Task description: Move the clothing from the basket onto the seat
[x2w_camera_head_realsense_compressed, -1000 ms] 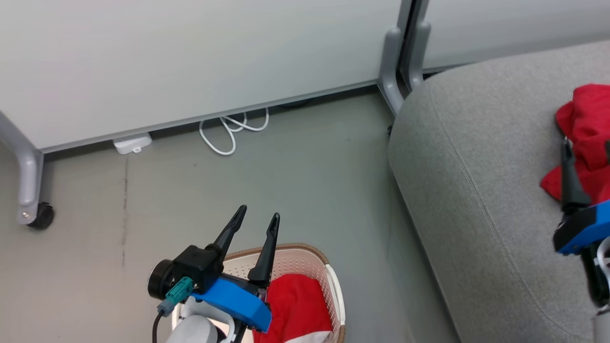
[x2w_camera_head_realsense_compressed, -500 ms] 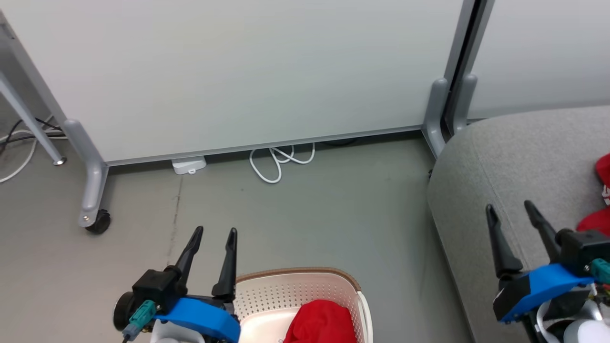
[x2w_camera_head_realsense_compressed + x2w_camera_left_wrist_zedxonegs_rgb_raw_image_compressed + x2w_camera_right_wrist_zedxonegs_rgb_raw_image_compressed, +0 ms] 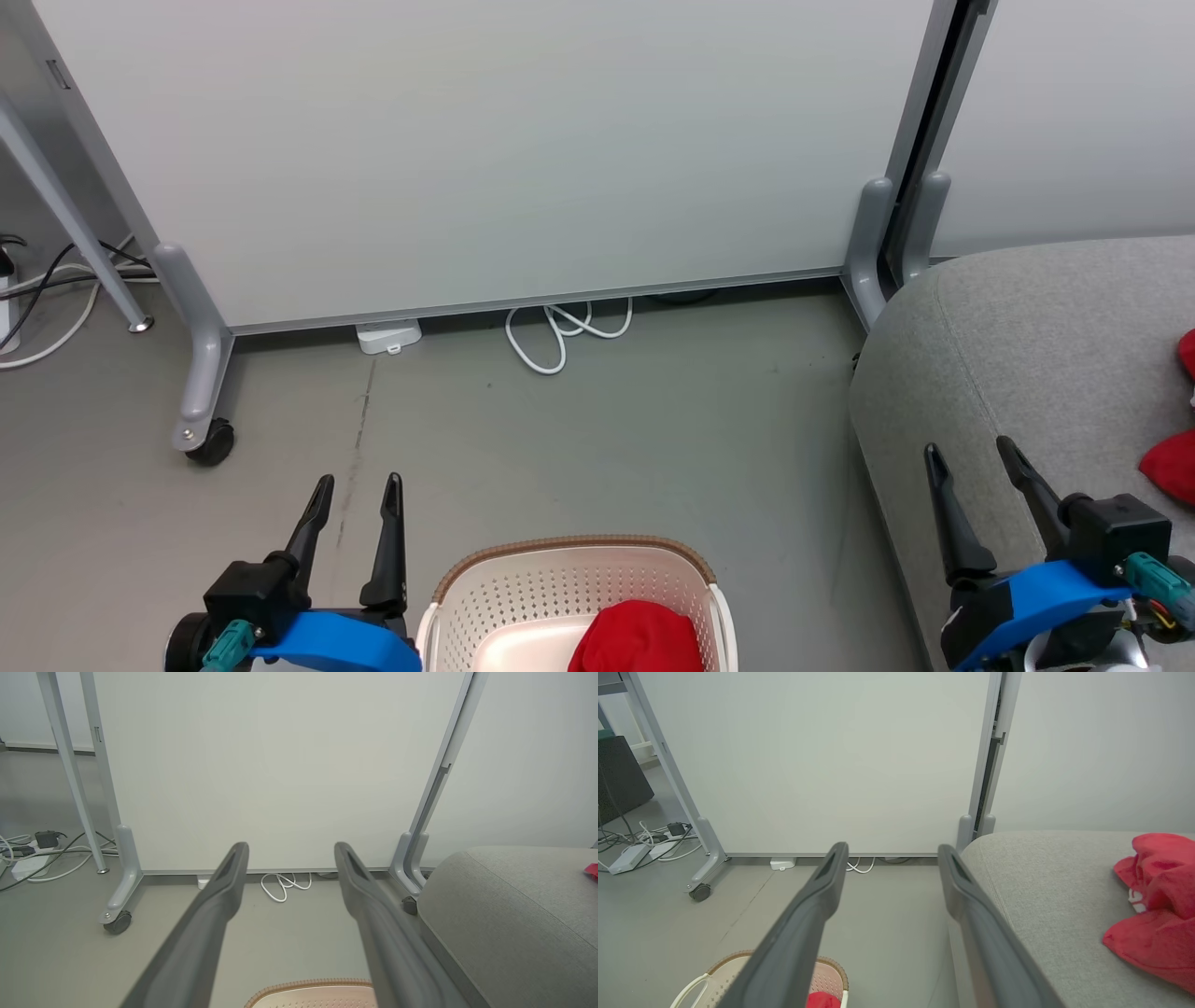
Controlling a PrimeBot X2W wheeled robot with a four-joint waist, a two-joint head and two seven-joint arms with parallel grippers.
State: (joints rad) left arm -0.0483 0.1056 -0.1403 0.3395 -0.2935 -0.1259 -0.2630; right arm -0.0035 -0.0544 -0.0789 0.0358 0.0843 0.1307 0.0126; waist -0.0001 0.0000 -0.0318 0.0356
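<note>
Lower left of the head view: left gripper [image 3: 359,480], blue bracket and dark body cropped by the bottom edge, two long fingers pointing up the frame, spread apart with nothing between them. Over bare grey floor [image 3: 607,439], just left of the basket [image 3: 569,543], not touching it. Lower right: right gripper [image 3: 966,446] in much the same pose, fingers parted and empty, leaning slightly leftward, drawn across the left flank of the seat [image 3: 1027,336]. Whether touching the cushion or clear of it, impossible to tell. Arms behind both brackets cut off below.

Same spread in the wrist views: left gripper [image 3: 290,847] wide against the pale partition panel [image 3: 280,765], right gripper [image 3: 893,847] likewise.

Red clothing [image 3: 639,639] low in the basket at bottom centre, toward its right side, lower part lost past the frame edge. In the right wrist view, the same clothing [image 3: 822,1000] as a small red patch at the very bottom, partly behind a finger. Basket in the left wrist view [image 3: 308,987] cropped to its far brown rim band.

Second red garment [image 3: 1157,905] crumpled on the seat at far right, a touch of white in the folds, cut by the right edge. In the head view just two red scraps at the border, shape unreadable.
</note>
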